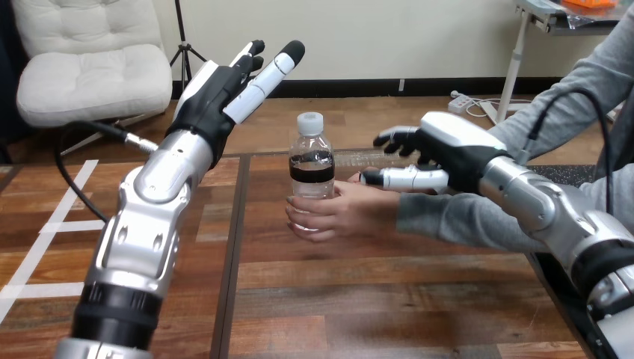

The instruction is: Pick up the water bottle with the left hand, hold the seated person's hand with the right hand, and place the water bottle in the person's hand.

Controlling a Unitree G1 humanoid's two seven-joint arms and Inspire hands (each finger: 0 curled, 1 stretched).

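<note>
The water bottle (311, 168) stands upright a little left of the centre of the frame, on the wooden table (374, 307). It is clear, with a white cap (310, 122) and a dark band (312, 172) around its middle. The person's hand (345, 213) comes in from the right side and is wrapped around the lower part of the bottle, so the bottle is in this hand.

The left hand (213, 97) is raised in the upper left of the frame, above and to the left of the bottle and apart from it. Its fingers (273, 71) are straight and spread, pointing up and to the right, and it holds nothing.

The right hand (448, 149) is right of the centre, just above the person's wrist (407, 211) and its grey sleeve, beside the bottle but not touching it. It is very near the wrist, but I cannot tell whether it touches the wrist or is clamped on it.
</note>
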